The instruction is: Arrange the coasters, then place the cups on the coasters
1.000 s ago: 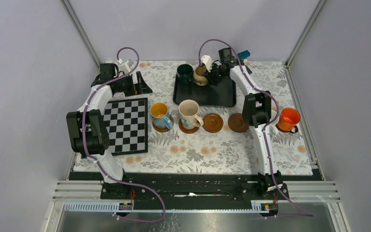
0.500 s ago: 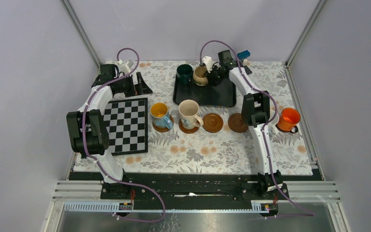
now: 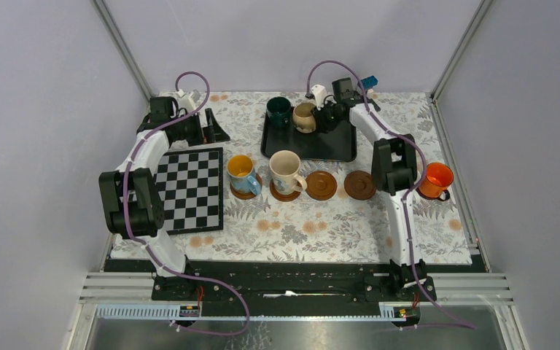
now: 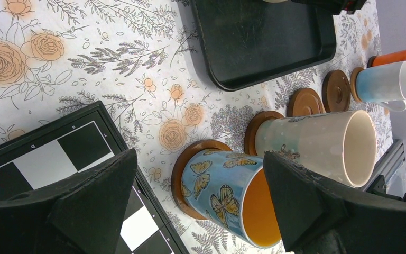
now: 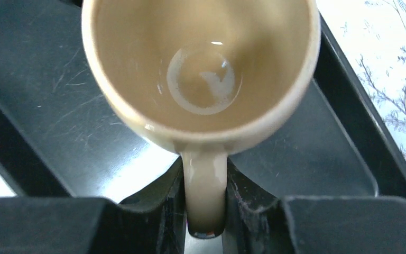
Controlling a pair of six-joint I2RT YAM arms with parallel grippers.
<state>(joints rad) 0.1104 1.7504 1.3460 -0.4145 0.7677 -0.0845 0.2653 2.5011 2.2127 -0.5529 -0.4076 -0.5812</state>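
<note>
Grey-walled cell, floral tablecloth [image 3: 299,226] over whole bench; chessboard [image 3: 189,189] at left, black tray [image 3: 321,149] at far centre. Left gripper [image 4: 199,156] idle at far left beyond chessboard, fingers spread wide, nothing between them. Right gripper [image 5: 205,211] out over tray: half open a second ago, now pinching handle of beige cup [image 5: 201,63] from both sides; cup upright, on or just off tray floor, cannot tell which; dark green cup [image 3: 278,111] just beside it. Reads as grasp done, carry not yet begun. Near row of coasters [image 3: 321,184]: butterfly cup [image 3: 242,173] and tall cream cup [image 3: 286,171] each seated on one; next two bare, side by side; white-and-blue cup [image 4: 383,82] on its own further right. Cannot confirm one under orange cup [image 3: 435,179]. Leaves two tray cups for two bare discs; reads as arranging still under way. Next, as a guess: lift clear of tray rim, carry to nearer bare disc; thin handle pinch, so watch for swing.
</note>
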